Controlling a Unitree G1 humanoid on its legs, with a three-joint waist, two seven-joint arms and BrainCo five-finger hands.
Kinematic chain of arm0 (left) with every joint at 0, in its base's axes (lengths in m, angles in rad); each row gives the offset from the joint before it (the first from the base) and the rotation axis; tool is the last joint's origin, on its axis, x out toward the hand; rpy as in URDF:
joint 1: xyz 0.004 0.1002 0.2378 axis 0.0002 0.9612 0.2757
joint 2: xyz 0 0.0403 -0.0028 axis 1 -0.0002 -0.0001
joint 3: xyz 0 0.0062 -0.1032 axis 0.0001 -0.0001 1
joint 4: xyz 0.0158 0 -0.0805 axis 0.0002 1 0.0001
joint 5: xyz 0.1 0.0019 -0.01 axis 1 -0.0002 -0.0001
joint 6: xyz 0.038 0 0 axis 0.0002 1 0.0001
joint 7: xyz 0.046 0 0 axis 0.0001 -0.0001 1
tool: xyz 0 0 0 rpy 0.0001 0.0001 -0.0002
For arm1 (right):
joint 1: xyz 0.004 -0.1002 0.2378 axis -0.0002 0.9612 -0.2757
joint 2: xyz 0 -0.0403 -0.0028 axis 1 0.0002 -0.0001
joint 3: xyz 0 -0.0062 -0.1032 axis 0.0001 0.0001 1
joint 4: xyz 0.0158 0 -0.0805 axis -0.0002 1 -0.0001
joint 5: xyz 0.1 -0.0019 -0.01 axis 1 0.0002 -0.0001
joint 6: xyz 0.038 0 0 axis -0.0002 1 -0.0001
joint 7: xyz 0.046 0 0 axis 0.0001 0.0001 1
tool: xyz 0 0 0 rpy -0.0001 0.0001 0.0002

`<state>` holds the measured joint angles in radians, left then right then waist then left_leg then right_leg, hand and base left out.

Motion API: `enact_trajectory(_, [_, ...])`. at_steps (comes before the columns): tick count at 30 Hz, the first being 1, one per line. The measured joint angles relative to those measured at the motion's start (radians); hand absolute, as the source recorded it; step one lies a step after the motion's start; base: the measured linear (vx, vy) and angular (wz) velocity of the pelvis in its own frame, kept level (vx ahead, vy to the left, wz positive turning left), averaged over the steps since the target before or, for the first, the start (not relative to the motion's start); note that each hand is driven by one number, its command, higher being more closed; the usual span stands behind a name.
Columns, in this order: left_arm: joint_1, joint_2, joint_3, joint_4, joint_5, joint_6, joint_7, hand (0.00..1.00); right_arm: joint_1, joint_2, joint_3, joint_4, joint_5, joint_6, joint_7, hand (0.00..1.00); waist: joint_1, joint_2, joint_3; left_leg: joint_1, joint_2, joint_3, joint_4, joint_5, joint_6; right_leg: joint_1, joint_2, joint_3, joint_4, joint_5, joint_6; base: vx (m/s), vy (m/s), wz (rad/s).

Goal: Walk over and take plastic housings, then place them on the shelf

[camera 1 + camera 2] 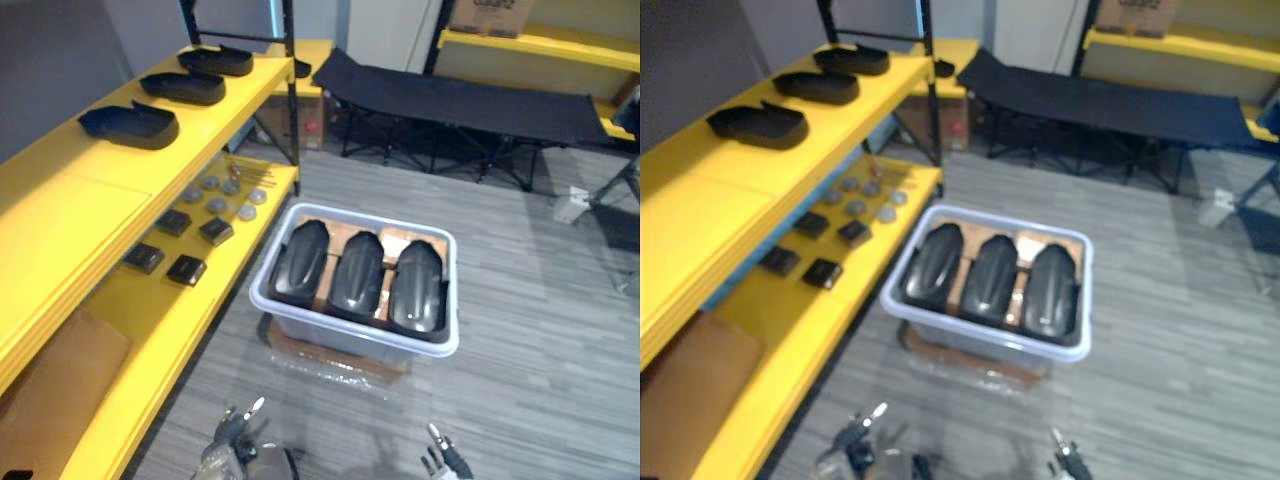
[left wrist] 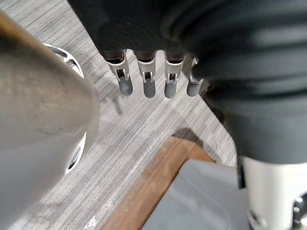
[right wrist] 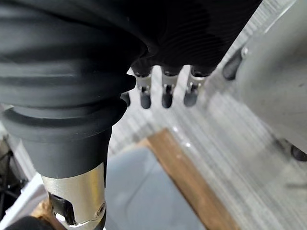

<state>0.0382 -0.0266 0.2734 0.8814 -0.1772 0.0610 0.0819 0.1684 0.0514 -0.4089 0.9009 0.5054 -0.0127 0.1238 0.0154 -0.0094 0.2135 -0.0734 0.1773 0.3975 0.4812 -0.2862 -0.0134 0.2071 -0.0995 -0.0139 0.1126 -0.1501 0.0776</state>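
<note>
A grey plank floor (image 1: 520, 300) runs through a storeroom, with a pale bin (image 1: 340, 340) set on a wooden board (image 1: 330, 358) at its centre. Three housings (image 1: 358, 275) lie in the bin side by side. They are glossy black, smooth and domed, with rounded ends and backs up. Their long axes run from the bin's near rim to its far rim.

Left of the bin stands a yellow shelf (image 1: 70, 200). Three more black housings (image 1: 130, 124) sit in a row on its top tier. On the lower tier are small black blocks (image 1: 185, 268) and grey discs (image 1: 215, 205). Beyond the bin is a black cot (image 1: 460, 100).

Short of the bin, the left hand (image 1: 235, 428) and right hand (image 1: 447, 462) hang over bare floor. Their fingers (image 2: 148, 79) are straight and hold nothing.
</note>
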Motion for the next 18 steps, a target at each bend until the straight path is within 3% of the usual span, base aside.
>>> enact_trajectory(3, [-0.002, 0.013, -0.011, 0.026, 0.022, 0.001, 0.001, 0.0, 0.005, -0.001, -0.003, 0.038, -0.008, 0.022, 0.0, 0.0, -0.003, -0.017, -0.015, 0.04, -0.022, 0.035, -0.057, -0.002, -0.005, -0.012, -0.011, 0.022, 0.012, 0.011, -0.014, 0.07, 0.036, -0.31])
enact_trajectory(7, [-0.007, 0.051, -0.072, 0.085, 0.028, 0.007, -0.001, 0.0, 0.005, -0.011, -0.027, 0.114, -0.024, 0.015, 0.006, 0.0, -0.022, -0.031, -0.054, 0.078, -0.078, 0.071, -0.198, 0.068, 0.009, -0.089, -0.034, 0.045, 0.067, 0.03, -0.037, 0.05, 0.038, -0.17])
enact_trajectory(13, [-0.015, 0.065, -0.1, 0.117, 0.017, 0.004, 0.0, 0.0, 0.002, -0.019, -0.04, 0.132, -0.079, -0.012, 0.012, 0.0, -0.021, -0.021, -0.049, 0.073, -0.081, 0.079, -0.219, 0.087, 0.015, -0.062, -0.046, 0.039, -0.029, 0.08, -0.002, 0.0, -0.019, -0.1])
enact_trajectory(18, [-0.017, 0.071, -0.1, 0.13, -0.014, 0.007, 0.003, 0.0, 0.011, -0.028, -0.039, 0.138, -0.125, -0.017, 0.05, 0.0, -0.02, -0.03, -0.05, 0.092, -0.109, 0.078, -0.333, 0.173, 0.008, -0.069, -0.052, 0.003, -0.073, 0.104, 0.007, -0.09, -0.07, -0.01])
